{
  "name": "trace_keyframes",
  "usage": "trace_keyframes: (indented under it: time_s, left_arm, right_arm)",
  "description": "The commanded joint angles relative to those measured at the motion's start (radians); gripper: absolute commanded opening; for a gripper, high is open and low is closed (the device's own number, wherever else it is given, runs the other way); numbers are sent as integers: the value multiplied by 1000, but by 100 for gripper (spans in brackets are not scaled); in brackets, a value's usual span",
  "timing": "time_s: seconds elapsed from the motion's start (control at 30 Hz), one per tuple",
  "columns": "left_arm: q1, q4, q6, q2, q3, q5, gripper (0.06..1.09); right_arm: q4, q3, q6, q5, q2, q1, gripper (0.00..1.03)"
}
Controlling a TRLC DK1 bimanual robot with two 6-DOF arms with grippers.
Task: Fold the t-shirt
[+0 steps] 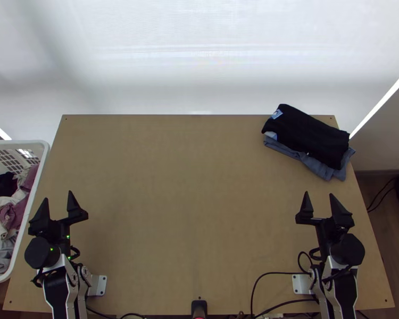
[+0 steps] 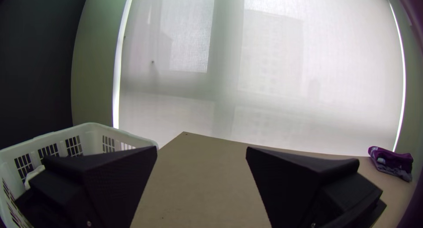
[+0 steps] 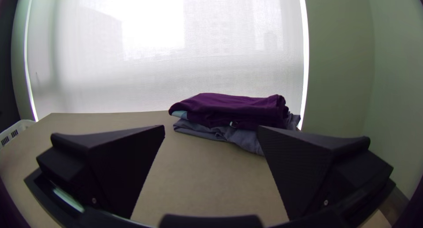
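In the top view, a stack of folded cloth lies at the table's far right corner: a black folded garment [image 1: 308, 133] on top of a blue-grey one [image 1: 319, 166]. The right wrist view shows the upper garment [image 3: 233, 108] as dark purple, in flat layers. My left gripper [image 1: 59, 198] is open over the table's left side, near the basket; its fingers stand wide apart in the left wrist view [image 2: 202, 151]. My right gripper [image 1: 319, 196] is open too, on the near side of the stack, with bare table between its fingers in the right wrist view [image 3: 211, 129].
A white laundry basket [image 1: 21, 166] holding mixed clothes [image 1: 10, 212] stands against the left edge of the wooden table [image 1: 194, 202]. Black cables [image 1: 276, 273] run along the near edge. A black device [image 1: 199, 308] sits at the near edge's middle.
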Motion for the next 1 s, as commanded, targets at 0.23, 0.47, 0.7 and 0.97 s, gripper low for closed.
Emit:
trace_keyframes:
  time_s: [0.23, 0.47, 0.7, 0.97]
  left_arm:
    - [-5, -27, 8, -6, -38, -3, 104]
    - [159, -33, 140, -6, -38, -37, 104]
    - [280, -9, 188, -7, -36, -36, 104]
    - [326, -157, 102, -4, 186, -36, 104]
  right_arm:
    - [16, -10, -4, 4, -3, -4, 98]
    - [16, -10, -4, 4, -3, -4, 98]
    - [16, -10, -4, 4, -3, -4, 98]
    - [16, -10, -4, 4, -3, -4, 98]
